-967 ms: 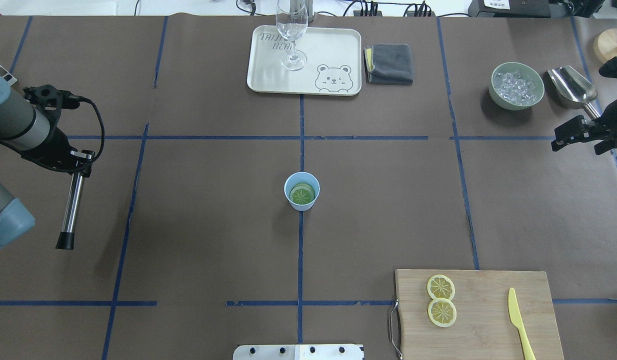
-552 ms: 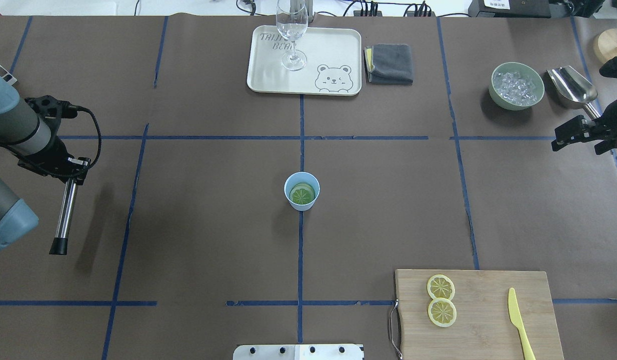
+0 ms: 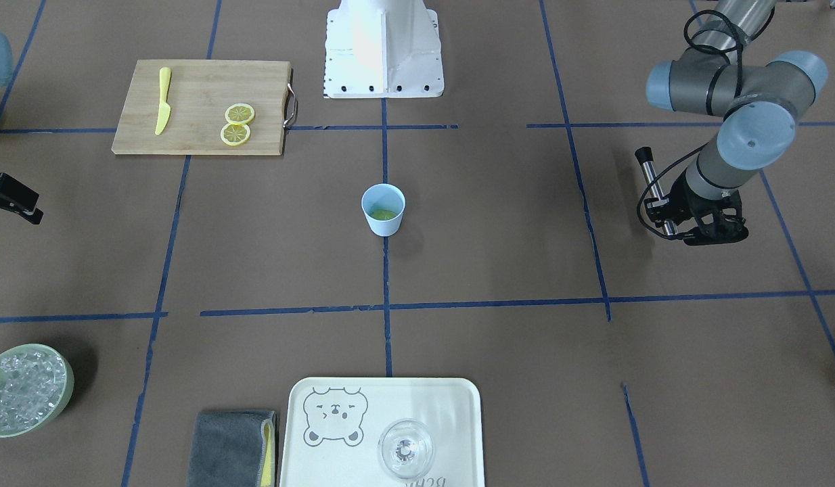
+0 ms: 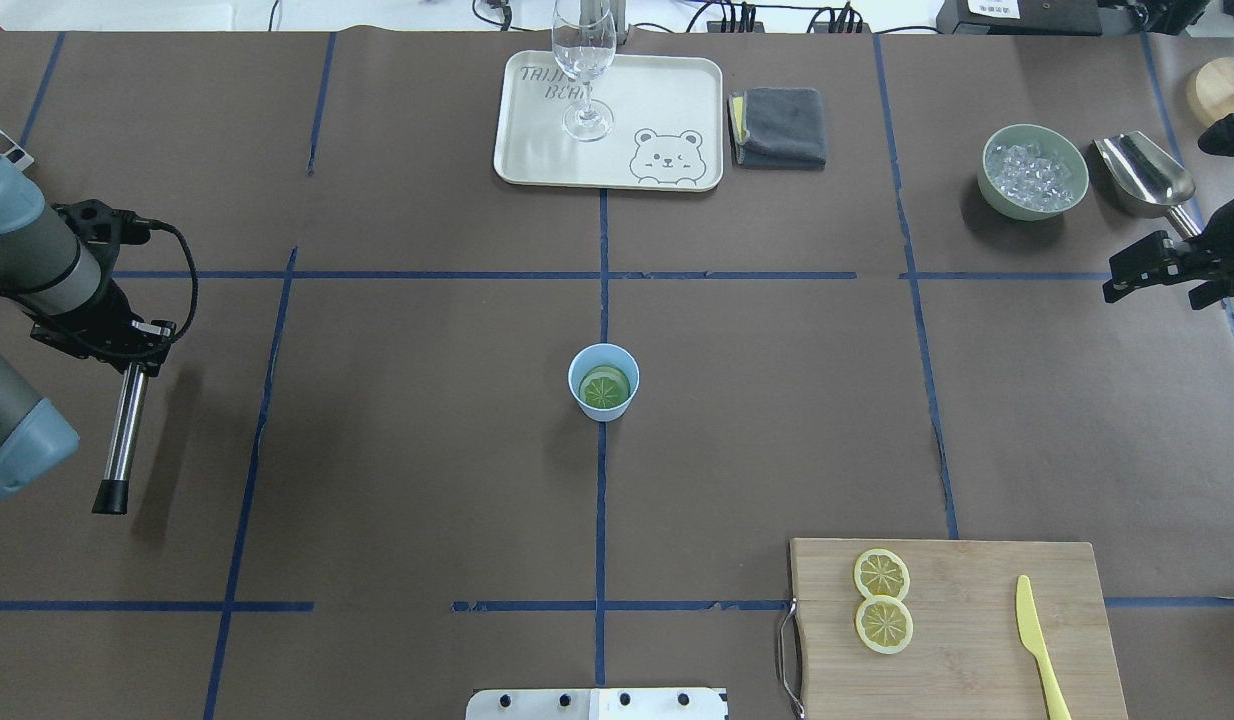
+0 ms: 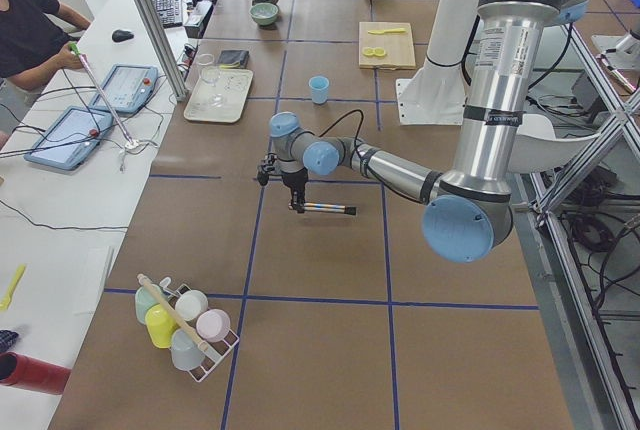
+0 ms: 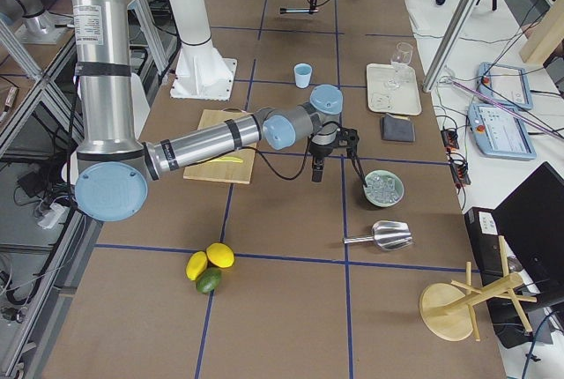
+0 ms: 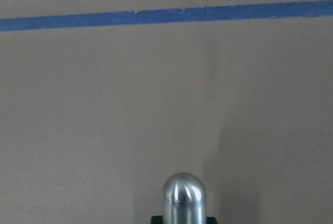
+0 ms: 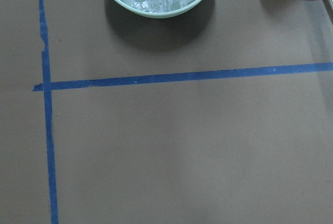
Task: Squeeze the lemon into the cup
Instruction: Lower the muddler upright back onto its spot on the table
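Note:
The light-blue cup (image 4: 604,381) stands at the table's centre, with a lemon slice (image 4: 605,390) lying inside it that looks greenish against the blue wall. Two more lemon slices (image 4: 882,575) (image 4: 884,624) lie on the wooden cutting board (image 4: 977,660) at the near right. Far left of the cup, my left gripper (image 4: 137,348) is shut on a metal rod (image 4: 122,425) with a black tip, held level above the table. My right gripper (image 4: 1152,268) hangs open and holds nothing at the right edge, near the ice bowl. The cup (image 3: 385,226) also shows in the front-facing view.
A cream tray (image 4: 667,100) with a wine glass (image 4: 584,70) sits at the far middle, with a grey cloth (image 4: 782,127) beside it. A green bowl of ice (image 4: 1035,170) and a metal scoop (image 4: 1145,175) stand far right. A yellow knife (image 4: 1035,635) lies on the board.
My left arm has drawn back to the left with the metal rod, further from the cup. The right arm, cup and slices have not moved.

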Action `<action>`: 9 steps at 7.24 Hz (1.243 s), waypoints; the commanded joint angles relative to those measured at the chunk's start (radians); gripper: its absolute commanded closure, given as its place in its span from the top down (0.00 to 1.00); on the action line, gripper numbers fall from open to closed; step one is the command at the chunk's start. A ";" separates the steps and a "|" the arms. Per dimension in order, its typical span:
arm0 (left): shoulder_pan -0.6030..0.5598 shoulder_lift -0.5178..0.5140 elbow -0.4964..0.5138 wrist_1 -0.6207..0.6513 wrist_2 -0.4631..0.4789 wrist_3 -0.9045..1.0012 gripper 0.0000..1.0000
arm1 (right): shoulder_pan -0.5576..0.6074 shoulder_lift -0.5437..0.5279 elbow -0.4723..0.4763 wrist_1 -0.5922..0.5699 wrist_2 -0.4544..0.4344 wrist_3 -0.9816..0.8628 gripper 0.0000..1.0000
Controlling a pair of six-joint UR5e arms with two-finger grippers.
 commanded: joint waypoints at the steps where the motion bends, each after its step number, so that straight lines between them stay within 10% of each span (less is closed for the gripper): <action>1: 0.003 -0.002 0.017 -0.009 0.000 0.005 0.00 | 0.000 0.000 0.001 0.000 0.000 0.000 1.00; 6: 0.004 -0.023 0.065 -0.023 0.000 0.010 0.00 | 0.001 0.000 0.001 0.000 0.000 0.000 1.00; 7: 0.003 -0.022 0.074 -0.053 0.000 0.008 0.16 | 0.000 0.000 0.001 0.000 -0.002 0.000 1.00; 8: 0.004 -0.021 0.067 -0.058 -0.002 0.002 0.99 | 0.001 0.000 0.004 0.000 -0.002 0.001 1.00; 9: 0.004 -0.021 0.062 -0.058 -0.023 0.007 1.00 | 0.001 -0.001 0.007 0.000 0.000 0.001 1.00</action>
